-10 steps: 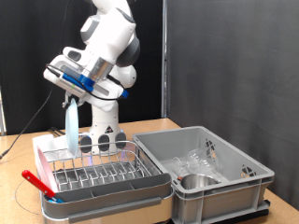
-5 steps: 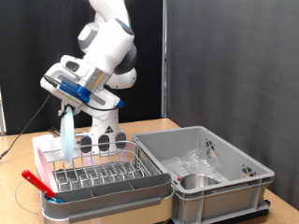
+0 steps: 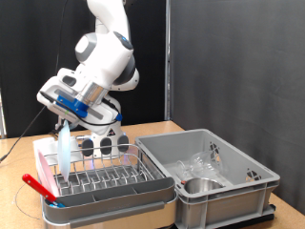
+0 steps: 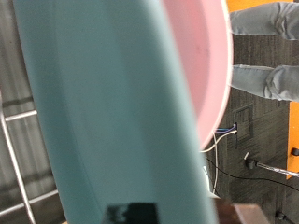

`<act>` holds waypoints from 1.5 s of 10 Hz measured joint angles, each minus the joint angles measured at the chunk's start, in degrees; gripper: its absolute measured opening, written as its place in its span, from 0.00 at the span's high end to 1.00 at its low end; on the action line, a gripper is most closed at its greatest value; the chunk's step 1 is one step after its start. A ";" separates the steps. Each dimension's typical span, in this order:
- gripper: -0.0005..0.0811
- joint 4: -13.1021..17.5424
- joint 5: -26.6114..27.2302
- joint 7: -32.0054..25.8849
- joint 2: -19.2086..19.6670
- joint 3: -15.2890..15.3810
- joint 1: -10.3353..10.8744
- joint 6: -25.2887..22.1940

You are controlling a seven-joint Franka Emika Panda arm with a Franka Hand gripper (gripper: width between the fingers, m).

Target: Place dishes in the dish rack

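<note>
Grey crate: I see the large grey plastic crate (image 3: 214,172) at the exterior view's right, well apart from the arm; it holds the dishes left to move.
Dish rack: the low silver wire rack in its grey plastic tray (image 3: 105,183) sits at the exterior view's lower left, just beside the crate. Apart from the plate coming in, I make out a pink plate standing in its slots, so the task looks under way.
Light blue plate: the round light blue plate (image 3: 64,150) hangs on edge over the rack's end nearest the exterior view's left, its lower rim down among the wires; whether it touches them I can't tell from here. In the wrist view the plate (image 4: 112,112) fills most of the picture.
Gripper: the two-finger gripper (image 3: 67,113) sits directly above the rack, jaws closed on the plate's upper rim.
Steel bowl: the shiny steel bowl (image 3: 199,185) lies in the crate.
Glass pieces: the small clear glass pieces (image 3: 212,157) also wait in the crate.
</note>
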 joint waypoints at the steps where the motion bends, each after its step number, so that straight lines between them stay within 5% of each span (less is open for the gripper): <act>1: 0.95 0.00 0.00 0.16 0.71 -0.01 -0.13 0.64; 9: 0.95 1.02 -3.15 5.83 6.11 -0.07 -0.83 2.76; 15: 0.95 3.10 -2.87 4.33 8.53 -0.08 -0.89 3.77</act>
